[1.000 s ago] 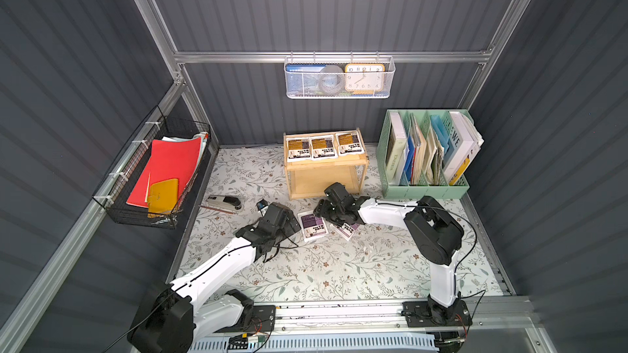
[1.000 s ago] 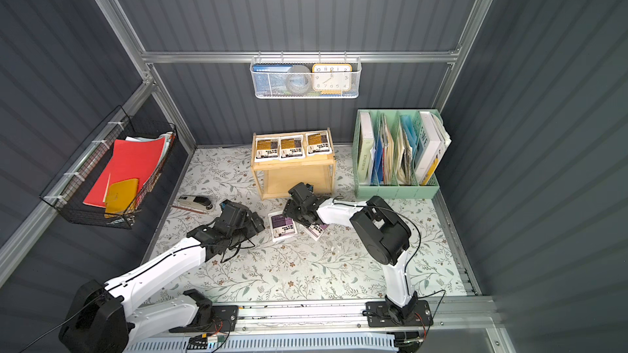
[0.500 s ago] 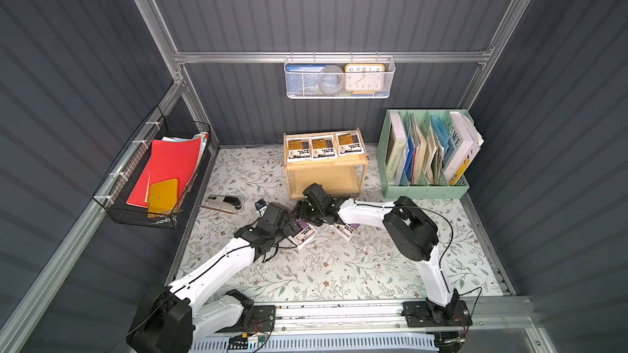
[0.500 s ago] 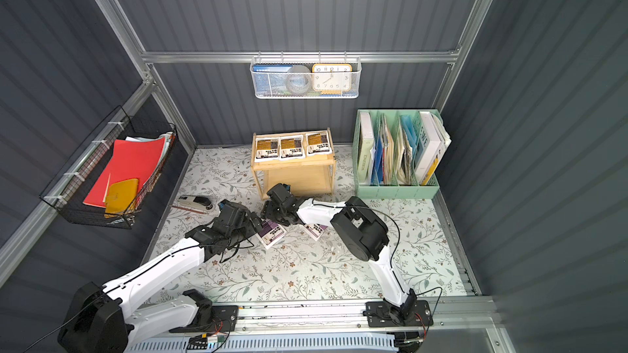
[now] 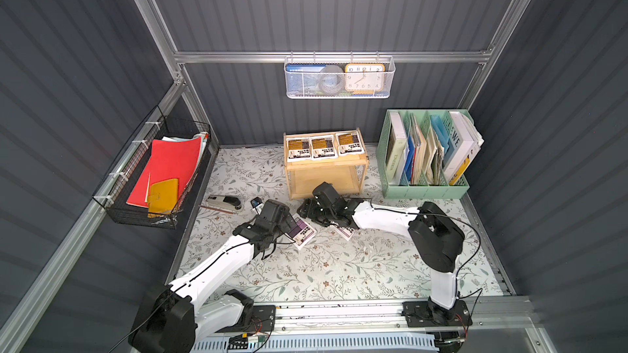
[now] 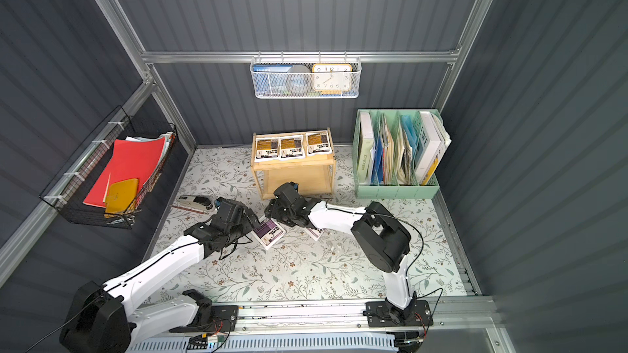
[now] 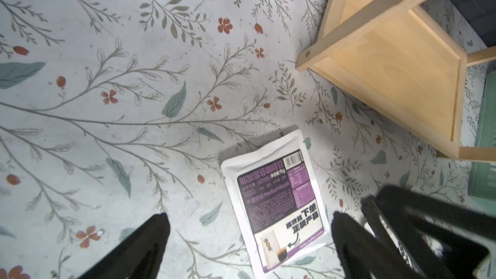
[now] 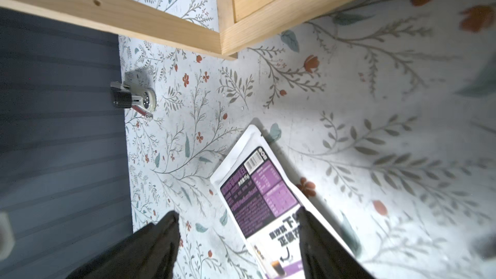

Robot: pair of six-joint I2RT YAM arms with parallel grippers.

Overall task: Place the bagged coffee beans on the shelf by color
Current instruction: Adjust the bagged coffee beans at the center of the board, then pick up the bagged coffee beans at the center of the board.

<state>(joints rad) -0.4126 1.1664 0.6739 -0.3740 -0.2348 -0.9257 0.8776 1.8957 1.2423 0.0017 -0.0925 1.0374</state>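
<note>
Three yellow-orange bagged coffee beans [image 5: 323, 148] lie side by side on the top tray of the wooden shelf [image 5: 324, 178]. A purple pouch [image 5: 301, 231] lies flat on the floral mat in front of the shelf. My left gripper [image 5: 289, 224] is open over it, and in the left wrist view the pouch [image 7: 276, 202] sits between the spread fingers [image 7: 150, 240]. My right gripper [image 5: 307, 211] is open at the pouch's other side. One of its fingers [image 8: 314, 237] overlaps the pouch [image 8: 257, 194]. A second purple pouch [image 5: 347, 232] is partly hidden under the right arm.
A stapler [image 5: 224, 202] and a pencil [image 5: 217, 209] lie left of my left gripper. A mint-green file organizer [image 5: 424, 191] stands right of the shelf. A black wire basket [image 5: 153, 171] hangs on the left wall, a white one [image 5: 339, 78] on the back wall.
My right gripper has swung left, along with the first purple pouch. That first pouch has slid slightly left toward my left gripper. The left arm has hardly moved.
</note>
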